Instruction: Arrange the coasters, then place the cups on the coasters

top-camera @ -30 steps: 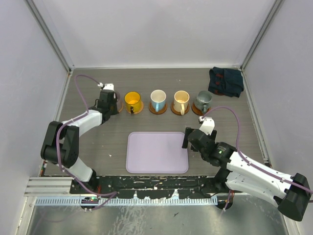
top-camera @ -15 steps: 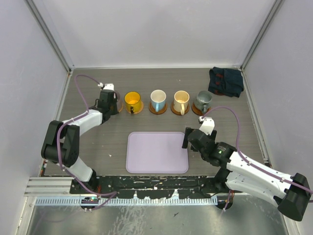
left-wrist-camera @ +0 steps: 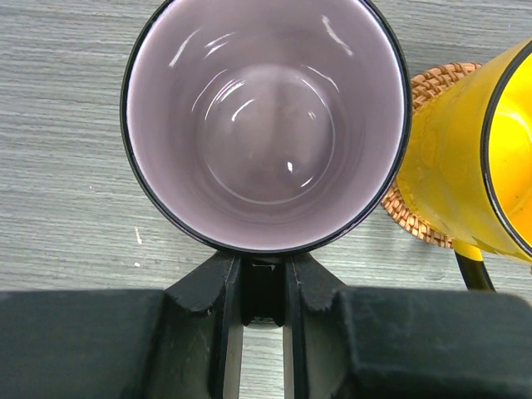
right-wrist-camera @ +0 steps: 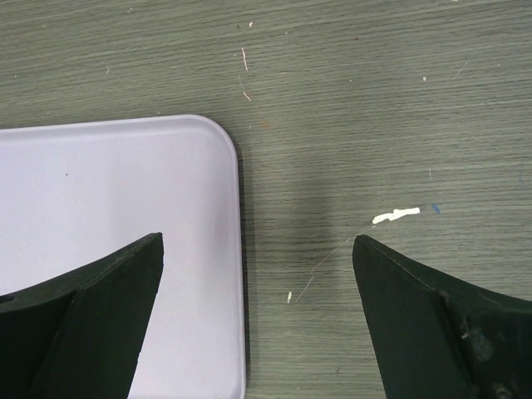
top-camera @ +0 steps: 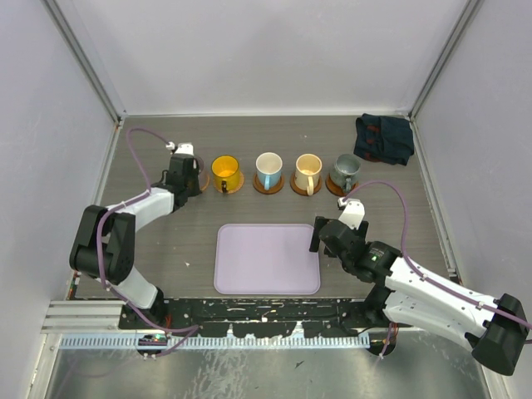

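Four cups stand in a row on round brown coasters: orange-yellow (top-camera: 226,172), white and blue (top-camera: 268,169), cream (top-camera: 307,172), grey-green (top-camera: 344,170). At the row's left end my left gripper (top-camera: 188,176) covers the fifth cup. In the left wrist view this purplish cup (left-wrist-camera: 266,125) stands upright, and the left gripper (left-wrist-camera: 264,287) is shut on its dark handle. Whether it rests on a coaster is hidden. The orange-yellow cup (left-wrist-camera: 474,166) sits close to its right on a woven coaster (left-wrist-camera: 411,218). My right gripper (right-wrist-camera: 258,249) is open and holds nothing, low over the tray's right edge.
A lilac rectangular tray (top-camera: 268,258) lies in the middle near the arms, its corner (right-wrist-camera: 166,208) under my right gripper. A dark folded cloth (top-camera: 384,138) lies at the back right. Grey walls enclose the table on three sides.
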Robot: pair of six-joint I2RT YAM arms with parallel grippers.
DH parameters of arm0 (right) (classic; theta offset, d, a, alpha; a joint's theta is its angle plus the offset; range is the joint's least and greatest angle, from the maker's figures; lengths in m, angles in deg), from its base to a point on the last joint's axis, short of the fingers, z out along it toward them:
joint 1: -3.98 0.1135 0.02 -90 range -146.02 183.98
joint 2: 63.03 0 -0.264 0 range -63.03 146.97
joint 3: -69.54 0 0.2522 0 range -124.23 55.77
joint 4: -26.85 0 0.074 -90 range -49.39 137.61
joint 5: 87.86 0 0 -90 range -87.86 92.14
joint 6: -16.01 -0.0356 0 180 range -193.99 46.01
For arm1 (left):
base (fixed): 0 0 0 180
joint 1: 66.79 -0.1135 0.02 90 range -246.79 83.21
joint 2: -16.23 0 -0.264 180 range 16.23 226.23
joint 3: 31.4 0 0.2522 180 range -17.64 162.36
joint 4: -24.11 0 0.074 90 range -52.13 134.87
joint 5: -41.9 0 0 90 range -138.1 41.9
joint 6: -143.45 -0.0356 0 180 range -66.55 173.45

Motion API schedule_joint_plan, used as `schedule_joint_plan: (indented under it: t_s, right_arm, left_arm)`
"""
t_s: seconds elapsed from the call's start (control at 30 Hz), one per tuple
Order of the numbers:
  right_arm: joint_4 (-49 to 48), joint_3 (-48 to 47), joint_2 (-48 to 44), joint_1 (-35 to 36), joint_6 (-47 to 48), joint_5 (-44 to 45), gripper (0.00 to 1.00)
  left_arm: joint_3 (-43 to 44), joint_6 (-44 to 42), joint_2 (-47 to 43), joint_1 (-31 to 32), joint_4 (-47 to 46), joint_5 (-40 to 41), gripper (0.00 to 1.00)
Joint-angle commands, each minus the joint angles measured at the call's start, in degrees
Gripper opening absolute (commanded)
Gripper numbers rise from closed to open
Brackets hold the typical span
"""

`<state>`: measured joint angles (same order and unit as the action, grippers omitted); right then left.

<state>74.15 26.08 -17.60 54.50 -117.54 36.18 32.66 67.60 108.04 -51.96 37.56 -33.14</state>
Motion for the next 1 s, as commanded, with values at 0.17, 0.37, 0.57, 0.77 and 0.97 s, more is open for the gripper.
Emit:
schedule_joint_plan:
  t_s: [0.17,0.37,0.57,0.77,0.97]
  right_arm:
    - [-0.7,-1.5,-0.3,0.3,-1.3,1.5,1.00]
    - [-1.2,-1.5,0.3,0.2,-1.1,1.3,1.00]
    - [-1.8,-1.2,0.5,0.3,-0.9,1.1,1.00]
    - [-2.1,-0.9,0.8,0.2,-0.8,1.0,1.00]
    - [-2.2,-0.7,1.1,0.2,-1.1,0.9,1.00]
  left_arm:
    - [0.1,0.9,-3.5,-0.4,-2.4,3.0,0.00]
    - [0.1,1.1,-4.5,-0.4,-0.5,3.0,0.01]
    - [-1.3,1.3,-4.7,-0.5,-1.5,1.0,0.01]
    - [-1.0,1.7,-4.3,-0.4,-4.2,0.0,0.00]
    - [1.4,2.3,-4.4,-0.4,-4.0,-0.3,0.00]
